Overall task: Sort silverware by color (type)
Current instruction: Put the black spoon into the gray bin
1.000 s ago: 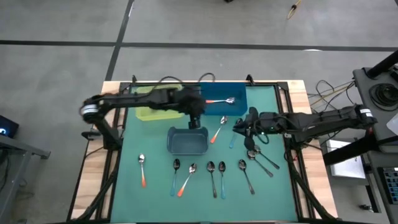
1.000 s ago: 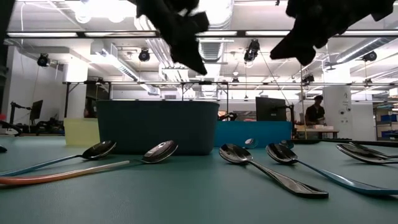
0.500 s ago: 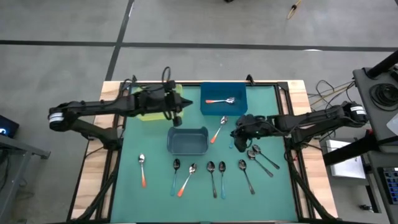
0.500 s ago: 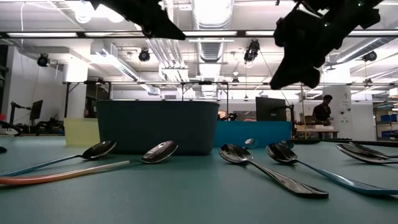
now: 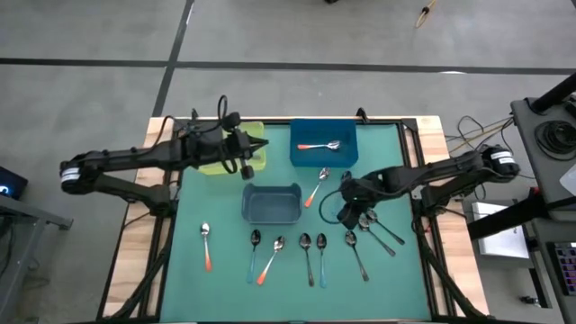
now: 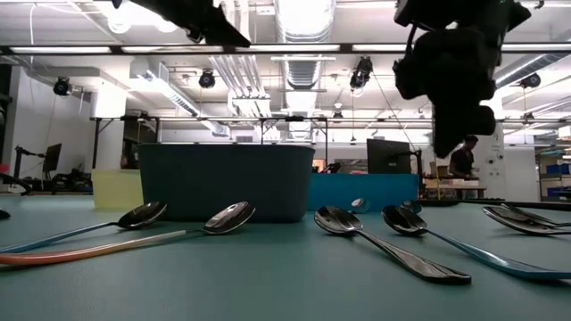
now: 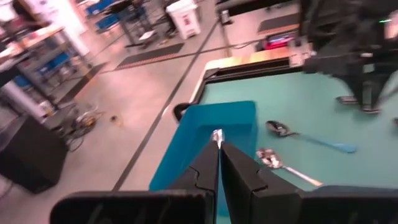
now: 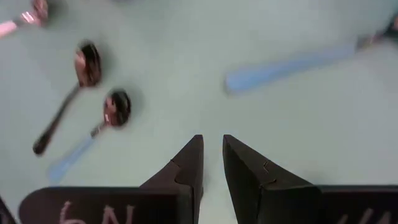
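Observation:
Silverware lies on the green mat: a row of spoons near the front edge, among them an orange-handled one and a dark one. Another orange-handled spoon lies by the grey-blue bin. One more rests inside the blue bin. My left gripper is shut and empty in the air beside the yellow-green bin. My right gripper points down above the mat, its fingers a narrow gap apart with nothing between them. A light-blue handle lies just ahead of it.
The three bins stand in the far half of the mat. Two dark spoons lie just right of my right gripper. In the right wrist view a dark spoon and a blue-handled spoon lie close by on the mat.
My left gripper has pulled back from above the grey-blue bin toward the table's left, rising and levelling out, still shut. My right gripper has sunk toward the mat and the near edge and tipped over until it points down.

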`<action>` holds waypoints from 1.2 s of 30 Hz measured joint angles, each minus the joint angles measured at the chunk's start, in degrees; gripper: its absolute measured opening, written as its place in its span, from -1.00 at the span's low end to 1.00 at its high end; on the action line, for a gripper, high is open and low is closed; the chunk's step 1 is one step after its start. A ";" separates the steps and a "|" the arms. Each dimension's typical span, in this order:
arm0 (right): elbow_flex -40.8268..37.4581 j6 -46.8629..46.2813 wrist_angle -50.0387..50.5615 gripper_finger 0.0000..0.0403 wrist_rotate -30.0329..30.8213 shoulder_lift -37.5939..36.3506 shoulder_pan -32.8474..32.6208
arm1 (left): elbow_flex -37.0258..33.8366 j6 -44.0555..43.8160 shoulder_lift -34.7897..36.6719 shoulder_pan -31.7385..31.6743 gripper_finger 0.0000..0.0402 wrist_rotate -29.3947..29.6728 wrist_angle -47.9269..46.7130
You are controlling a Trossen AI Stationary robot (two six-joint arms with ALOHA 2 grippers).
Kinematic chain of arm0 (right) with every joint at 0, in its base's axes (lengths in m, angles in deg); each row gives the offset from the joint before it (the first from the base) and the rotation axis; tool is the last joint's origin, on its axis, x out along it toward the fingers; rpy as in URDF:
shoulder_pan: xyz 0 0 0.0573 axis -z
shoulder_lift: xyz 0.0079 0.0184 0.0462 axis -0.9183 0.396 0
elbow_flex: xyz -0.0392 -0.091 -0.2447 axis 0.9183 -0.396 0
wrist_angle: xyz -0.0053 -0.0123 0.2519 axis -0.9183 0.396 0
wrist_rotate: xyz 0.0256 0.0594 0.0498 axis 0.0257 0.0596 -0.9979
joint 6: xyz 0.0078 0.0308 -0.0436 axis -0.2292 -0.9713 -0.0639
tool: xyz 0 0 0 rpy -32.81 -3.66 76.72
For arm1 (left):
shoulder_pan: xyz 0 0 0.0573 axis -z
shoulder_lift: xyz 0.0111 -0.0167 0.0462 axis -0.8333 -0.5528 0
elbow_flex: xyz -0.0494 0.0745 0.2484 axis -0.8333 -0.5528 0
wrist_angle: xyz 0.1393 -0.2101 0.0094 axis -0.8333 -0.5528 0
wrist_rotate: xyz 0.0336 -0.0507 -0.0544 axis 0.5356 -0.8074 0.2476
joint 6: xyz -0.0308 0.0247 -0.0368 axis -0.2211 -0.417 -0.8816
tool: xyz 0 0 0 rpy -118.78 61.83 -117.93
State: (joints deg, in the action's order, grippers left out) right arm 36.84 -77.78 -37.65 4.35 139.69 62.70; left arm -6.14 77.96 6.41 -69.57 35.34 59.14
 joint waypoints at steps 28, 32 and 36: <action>-3.37 -25.47 11.64 -0.64 -7.20 3.15 -13.39 | -9.84 0.56 7.69 -0.09 -1.00 2.31 6.51; -3.37 -22.95 11.64 -0.52 -5.77 5.22 -13.39 | -9.95 0.60 7.67 -0.09 -1.00 2.31 6.45; -3.40 -20.34 11.60 -0.48 -5.69 8.57 -13.39 | -9.95 1.00 7.67 -0.09 -1.00 2.30 6.35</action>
State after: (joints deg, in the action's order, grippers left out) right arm 33.45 -98.12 -26.04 -1.35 148.25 49.31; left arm -16.10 78.96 14.08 -69.65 37.64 65.49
